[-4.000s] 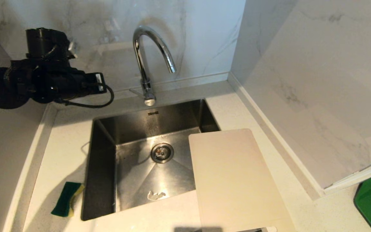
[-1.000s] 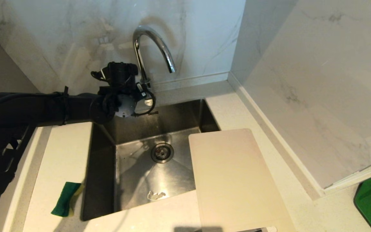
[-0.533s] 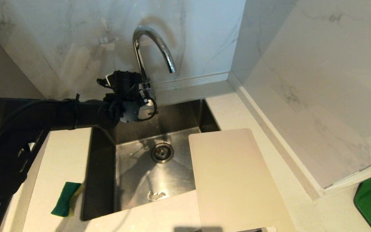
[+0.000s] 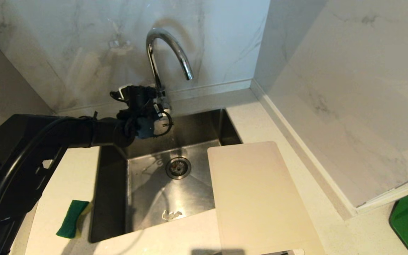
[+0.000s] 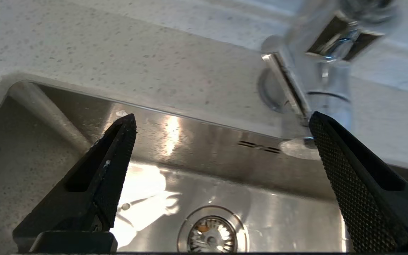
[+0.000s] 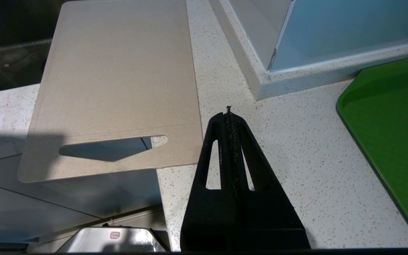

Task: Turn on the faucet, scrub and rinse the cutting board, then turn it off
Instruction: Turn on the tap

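The left gripper (image 5: 221,124) reaches over the back of the steel sink (image 4: 147,198), its fingers spread wide and holding nothing, one fingertip just beside the lever at the base of the chrome faucet (image 4: 161,53). The cutting board (image 4: 257,198) lies flat across the sink's right edge. The right gripper (image 6: 229,117) hangs closed and empty near the board's handle end.

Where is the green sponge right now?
In the head view, the green sponge lies on the countertop at the robot's left, just beside the sink's near-left corner, under the left arm.
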Controlling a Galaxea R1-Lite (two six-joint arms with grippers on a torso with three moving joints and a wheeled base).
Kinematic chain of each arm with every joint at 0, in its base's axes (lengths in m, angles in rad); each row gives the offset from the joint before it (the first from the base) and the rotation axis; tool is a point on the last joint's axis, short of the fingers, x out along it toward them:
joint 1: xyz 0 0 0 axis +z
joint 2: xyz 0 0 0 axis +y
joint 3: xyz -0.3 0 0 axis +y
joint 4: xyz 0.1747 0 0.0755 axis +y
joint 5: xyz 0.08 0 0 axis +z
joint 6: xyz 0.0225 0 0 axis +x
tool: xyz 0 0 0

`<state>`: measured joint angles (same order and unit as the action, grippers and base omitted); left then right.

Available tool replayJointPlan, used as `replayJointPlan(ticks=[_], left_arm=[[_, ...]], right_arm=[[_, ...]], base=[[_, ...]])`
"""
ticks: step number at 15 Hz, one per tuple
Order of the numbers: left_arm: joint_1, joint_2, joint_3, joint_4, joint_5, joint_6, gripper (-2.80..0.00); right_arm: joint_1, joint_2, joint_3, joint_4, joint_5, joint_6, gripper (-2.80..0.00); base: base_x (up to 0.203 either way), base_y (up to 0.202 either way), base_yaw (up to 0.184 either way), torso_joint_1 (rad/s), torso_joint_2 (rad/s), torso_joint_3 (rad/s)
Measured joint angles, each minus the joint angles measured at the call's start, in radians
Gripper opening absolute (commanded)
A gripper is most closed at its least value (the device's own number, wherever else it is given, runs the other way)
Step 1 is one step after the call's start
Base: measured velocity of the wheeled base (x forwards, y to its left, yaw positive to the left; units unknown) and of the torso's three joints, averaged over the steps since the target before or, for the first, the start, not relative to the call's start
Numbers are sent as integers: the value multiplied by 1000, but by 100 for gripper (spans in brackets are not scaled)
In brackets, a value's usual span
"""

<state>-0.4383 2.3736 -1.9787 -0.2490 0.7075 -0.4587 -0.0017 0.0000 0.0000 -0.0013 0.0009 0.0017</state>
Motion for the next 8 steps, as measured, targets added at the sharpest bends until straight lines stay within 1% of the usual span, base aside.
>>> replayJointPlan(ticks=[3,8], left_arm=[[3,7,0,-29,3,20,0],[7,29,0,-29,-6,26,0]], right_arm=[[0,0,0,0,0,0,-280],[0,0,0,0,0,0,-280]], base=[[0,0,0,0,0,0],[0,0,0,0,0,0]])
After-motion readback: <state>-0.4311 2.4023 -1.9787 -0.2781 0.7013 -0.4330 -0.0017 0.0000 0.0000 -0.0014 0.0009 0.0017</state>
